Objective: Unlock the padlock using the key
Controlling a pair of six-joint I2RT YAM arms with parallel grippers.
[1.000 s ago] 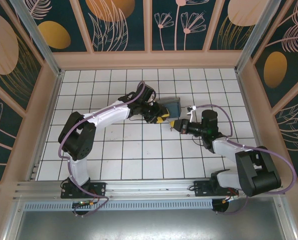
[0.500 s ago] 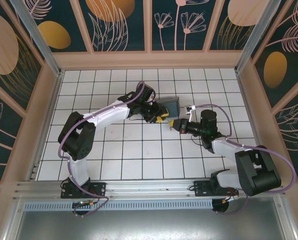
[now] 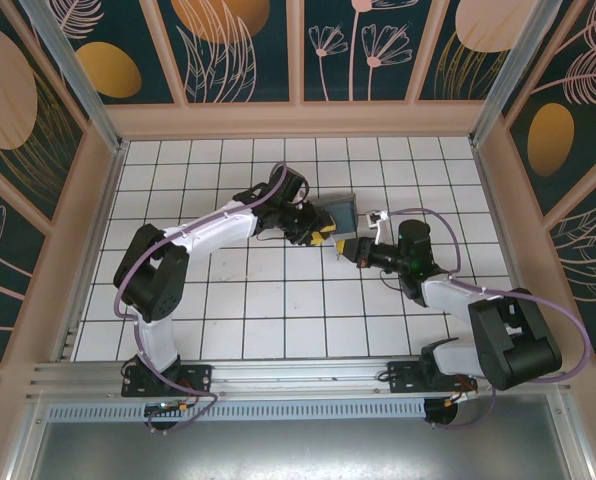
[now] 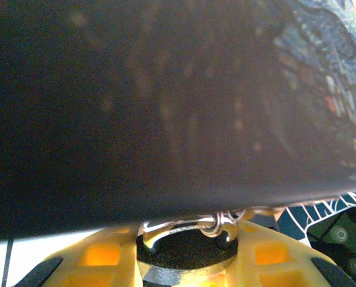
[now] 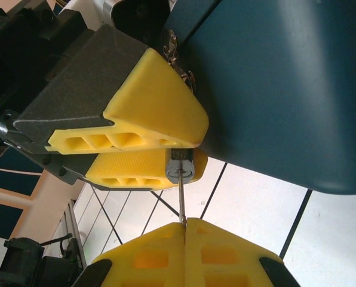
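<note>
Just right of centre on the white gridded bench (image 3: pixel 228 330), the left pincer (image 3: pixel 321 236) is closed partway down on the padlock (image 5: pixel 180 166), its yellow honeycombed plastic fingers (image 5: pixel 154 116) clamping the small grey metal body from both sides. Close behind stands the dark blue box (image 5: pixel 273 84), smooth-faced and crowding the left wrist view. A thin silvery wire shackle (image 4: pixel 181 226) loops up toward it. A slim steel key (image 5: pixel 181 200) meets the padlock's end face and runs straight into the right pincer (image 3: pixel 347 247), whose yellow fingers are pinched fully together on it.
</note>
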